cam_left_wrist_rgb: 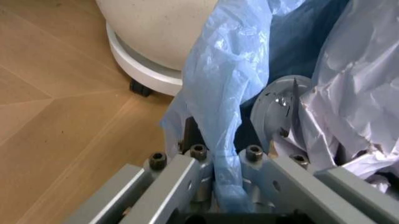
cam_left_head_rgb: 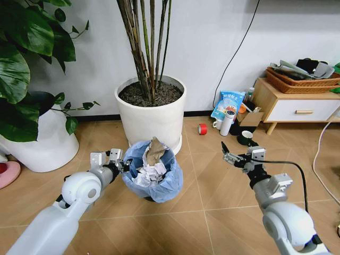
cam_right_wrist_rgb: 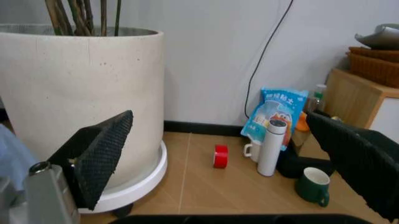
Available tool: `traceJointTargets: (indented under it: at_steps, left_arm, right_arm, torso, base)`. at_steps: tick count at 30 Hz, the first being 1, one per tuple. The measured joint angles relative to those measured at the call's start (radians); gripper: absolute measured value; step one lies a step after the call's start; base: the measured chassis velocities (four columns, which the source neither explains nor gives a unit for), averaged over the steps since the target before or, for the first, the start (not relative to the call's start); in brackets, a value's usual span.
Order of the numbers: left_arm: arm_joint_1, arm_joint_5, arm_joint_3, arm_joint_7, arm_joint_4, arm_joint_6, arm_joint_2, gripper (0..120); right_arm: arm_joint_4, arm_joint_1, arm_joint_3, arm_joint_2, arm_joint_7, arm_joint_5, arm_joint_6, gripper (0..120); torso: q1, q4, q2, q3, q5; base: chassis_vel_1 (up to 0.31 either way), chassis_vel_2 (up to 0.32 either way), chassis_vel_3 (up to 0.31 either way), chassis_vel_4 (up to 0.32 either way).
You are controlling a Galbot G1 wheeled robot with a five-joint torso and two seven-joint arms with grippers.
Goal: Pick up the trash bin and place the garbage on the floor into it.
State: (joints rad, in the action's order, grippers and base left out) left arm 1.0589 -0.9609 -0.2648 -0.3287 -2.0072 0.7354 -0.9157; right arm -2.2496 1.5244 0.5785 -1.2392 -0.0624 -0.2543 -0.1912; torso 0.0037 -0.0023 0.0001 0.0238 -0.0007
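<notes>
One white planter [cam_left_head_rgb: 151, 114] is standing behind the trash bin [cam_left_head_rgb: 153, 172], hiding part of the wall. The bin, apparently on the wood floor [cam_left_head_rgb: 207, 180], is holding crumpled garbage [cam_left_head_rgb: 151, 162]. Left gripper [cam_left_head_rgb: 123, 165] is pinching its blue bag rim; right gripper [cam_left_head_rgb: 227, 152] is hovering beside it, jaws spread.

right claw [cam_right_wrist_rgb: 231, 154] gaping wide, black ribbed pads [cam_right_wrist_rgb: 103, 151] framing the scene | hovering near white planter [cam_right_wrist_rgb: 87, 93] sitting on wheeled base | red tape roll [cam_right_wrist_rgb: 221, 156], white flask [cam_right_wrist_rgb: 272, 147], green mug [cam_right_wrist_rgb: 313, 185], blue snack bag [cam_right_wrist_rgb: 274, 114] resting on floor [cam_right_wrist_rgb: 206, 191] by wall
</notes>
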Motion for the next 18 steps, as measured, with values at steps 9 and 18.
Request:
traceJointTargets:
  at_steps: [9, 18]
  left_arm:
    - [0.005, 0.0, -0.001, -0.005, -0.01, 0.0, 0.0, 0]
    - [0.011, -0.002, -0.007, -0.01, -0.024, 0.0, 0.007, 0]
  right_arm:
    - [-0.024, 0.053, -0.005, -0.024, 0.0, 0.031, 0.017, 100]
    - [-0.038, 0.077, -0.007, -0.03, -0.001, 0.04, 0.025, 100]
  torso:
    - [0.0, 0.0, 0.0, 0.0, 0.0]
    - [0.0, 0.0001, 0.0, 0.0, 0.0]
  base:
    - [0.008, -0.002, -0.006, -0.001]
    - [0.104, -0.024, -0.108, 0.031]
